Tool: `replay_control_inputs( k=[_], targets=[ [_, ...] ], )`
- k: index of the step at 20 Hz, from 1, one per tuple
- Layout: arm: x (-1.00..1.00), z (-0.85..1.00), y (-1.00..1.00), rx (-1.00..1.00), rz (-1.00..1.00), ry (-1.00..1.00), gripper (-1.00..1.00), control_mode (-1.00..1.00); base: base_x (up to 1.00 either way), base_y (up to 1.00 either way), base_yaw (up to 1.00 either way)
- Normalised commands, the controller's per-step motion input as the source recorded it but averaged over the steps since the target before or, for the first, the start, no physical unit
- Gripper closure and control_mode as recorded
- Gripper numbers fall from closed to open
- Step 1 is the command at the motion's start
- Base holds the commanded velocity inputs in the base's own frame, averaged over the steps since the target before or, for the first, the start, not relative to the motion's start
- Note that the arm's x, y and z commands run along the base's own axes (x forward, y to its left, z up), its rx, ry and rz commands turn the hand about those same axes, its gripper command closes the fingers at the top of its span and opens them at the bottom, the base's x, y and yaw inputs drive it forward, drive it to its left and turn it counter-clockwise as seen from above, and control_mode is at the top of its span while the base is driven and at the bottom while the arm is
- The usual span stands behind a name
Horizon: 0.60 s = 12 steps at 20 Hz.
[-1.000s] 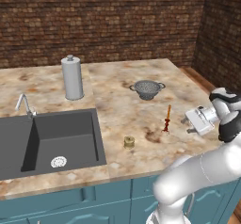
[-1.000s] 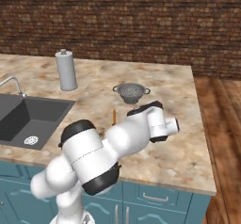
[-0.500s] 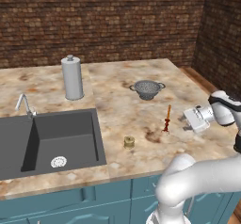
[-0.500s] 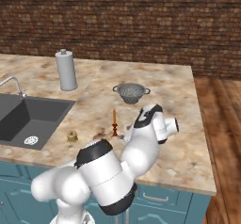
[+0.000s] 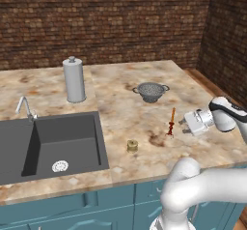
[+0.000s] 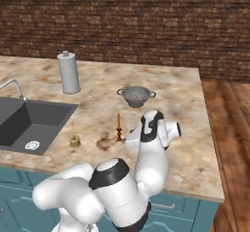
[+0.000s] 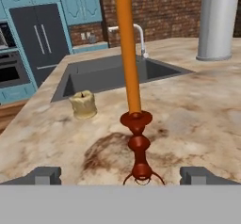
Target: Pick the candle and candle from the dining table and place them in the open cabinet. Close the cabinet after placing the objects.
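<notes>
Taper candle (image 7: 128,53) dead ahead of claw (image 7: 120,175), upright on dark red-brown stand (image 7: 140,148), long axis vertical, stand centred between the 2 fingertips. Claw low over table (image 5: 125,113), level, aimed sideways at taper; jaws wide open, gripping nothing. Judgement: short straight advance brackets stand. Squat gold candle (image 7: 83,104) farther ahead, off to 1 side, apart from taper.

Count: 2 candles, 1 colander (image 5: 151,91), 1 grey canister (image 5: 74,79), 1 sink (image 5: 53,144).

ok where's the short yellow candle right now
The short yellow candle sits on the dining table, between the sink and the tall orange taper. In the hand view it stands left of the taper's stand.
</notes>
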Motion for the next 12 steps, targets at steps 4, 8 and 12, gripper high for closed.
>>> replay_control_inputs(
  k=[4, 8, 12],
  targets=[
    [0.13, -0.26, 0.11, 0.00, -0.03, 0.03, -1.00, -1.00, 0.00, 0.00, 0.00],
    [0.13, -0.08, 0.05, 0.00, -0.04, 0.00, -1.00, -1.00, 0.00, 0.00, 0.00],
    [0.16, 0.00, 0.00, 0.00, -0.05, 0.01, -1.00, -1.00, 0.00, 0.00, 0.00]
  ],
)
